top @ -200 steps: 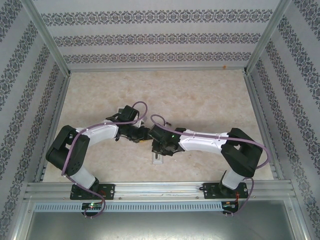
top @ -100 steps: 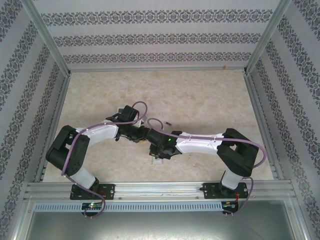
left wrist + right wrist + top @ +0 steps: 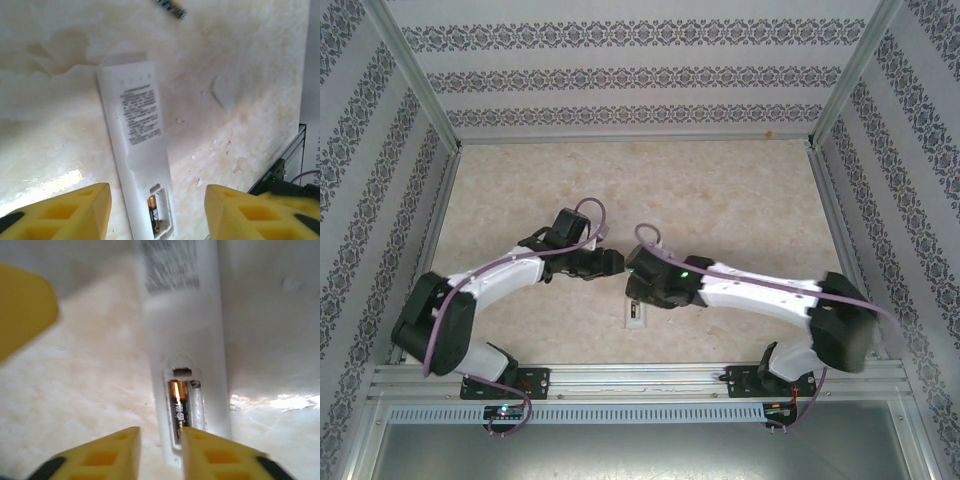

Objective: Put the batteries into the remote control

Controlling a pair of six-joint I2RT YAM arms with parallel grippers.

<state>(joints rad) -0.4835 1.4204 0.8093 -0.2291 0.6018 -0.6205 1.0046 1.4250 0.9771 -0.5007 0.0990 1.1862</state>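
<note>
The remote control (image 3: 136, 125) lies back-up on the table, its battery bay uncovered at the near end. One battery (image 3: 153, 213) sits in the bay's left slot, also seen in the right wrist view (image 3: 177, 409); the slot beside it is bare. A second battery (image 3: 172, 7) lies loose on the table beyond the remote's far end. My left gripper (image 3: 156, 215) hangs open above the bay end, a finger on each side and clear of the remote. My right gripper (image 3: 160, 456) is open just before the bay, nothing between its fingers. From above, both grippers (image 3: 612, 263) (image 3: 632, 272) meet over the remote (image 3: 634, 314).
The marble-patterned table (image 3: 720, 190) is walled in by patterned panels with metal rails at left, right and front. A small pale flat patch (image 3: 222, 92) lies right of the remote. The left gripper's yellow finger (image 3: 25, 305) shows blurred at the upper left of the right wrist view.
Both grippers have opened wider. The right gripper has drawn back a little from the remote's bay, and both arms have shifted their elbows outward.
</note>
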